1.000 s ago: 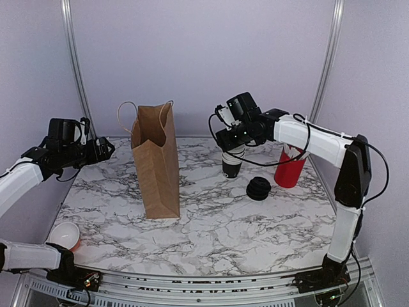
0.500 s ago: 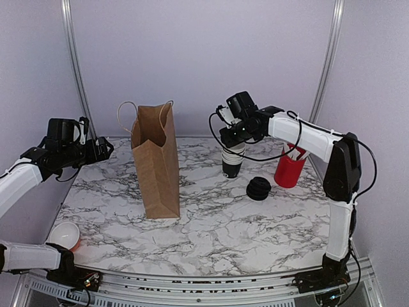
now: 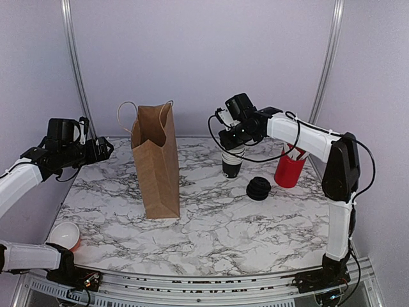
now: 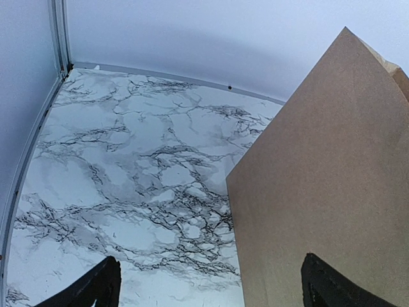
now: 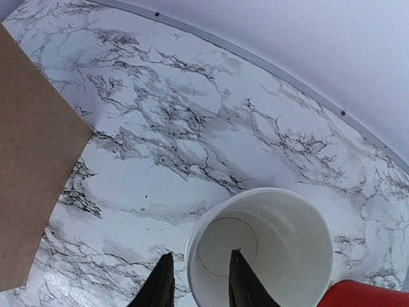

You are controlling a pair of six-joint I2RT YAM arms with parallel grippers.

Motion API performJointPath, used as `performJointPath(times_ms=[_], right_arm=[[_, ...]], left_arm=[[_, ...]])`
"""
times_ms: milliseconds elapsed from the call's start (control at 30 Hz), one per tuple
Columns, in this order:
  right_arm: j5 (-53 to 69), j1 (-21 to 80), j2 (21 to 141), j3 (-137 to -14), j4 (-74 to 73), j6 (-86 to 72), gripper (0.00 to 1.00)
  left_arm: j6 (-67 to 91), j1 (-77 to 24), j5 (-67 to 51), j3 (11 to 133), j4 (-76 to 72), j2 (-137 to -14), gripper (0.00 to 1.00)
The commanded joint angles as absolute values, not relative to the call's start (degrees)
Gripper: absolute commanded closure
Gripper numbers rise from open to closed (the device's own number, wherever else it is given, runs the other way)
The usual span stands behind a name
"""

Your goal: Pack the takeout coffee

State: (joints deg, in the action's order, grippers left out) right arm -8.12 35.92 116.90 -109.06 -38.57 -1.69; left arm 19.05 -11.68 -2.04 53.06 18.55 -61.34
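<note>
The open-topped takeout coffee cup, topping the cup stack between the paper bag and the red cup, is sitting with its rim between the right gripper's close-set fingers, though I cannot tell whether they are pinching it, while the left gripper is hanging spread wide.

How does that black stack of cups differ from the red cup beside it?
The stack of black cups is slimmer, its top cup empty, with the right arm's jaws straddling its rim; the red cup is wider, untouched and holds white sachets. Both stand upright on the table.
</note>
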Motion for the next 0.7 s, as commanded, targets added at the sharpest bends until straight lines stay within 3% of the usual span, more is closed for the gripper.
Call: performJointPath(times_ms=[0,300,500,667], right_arm=[[-7.76,35.86,118.84,-112.06,-40.1,-2.88,0.72],[-8.57,35.82,119.66,-112.93,-40.77,-3.33,0.81],[-9.44,35.95,119.36,-113.93,-41.43,-3.17,0.99],[-12.13,36.63,119.28,-115.08,-42.54,-2.52,1.0]], left_arm=[[18.98,-11.65,-2.19,52.56,19.44,-61.13,0.01],[18.94,-11.69,-1.66,52.65,19.63,-60.9,0.01],[19.37,-11.68,-2.09,52.69,19.61,-60.6,0.01],[19.74,-11.74,-2.45,52.56,19.66,-60.04,0.01]])
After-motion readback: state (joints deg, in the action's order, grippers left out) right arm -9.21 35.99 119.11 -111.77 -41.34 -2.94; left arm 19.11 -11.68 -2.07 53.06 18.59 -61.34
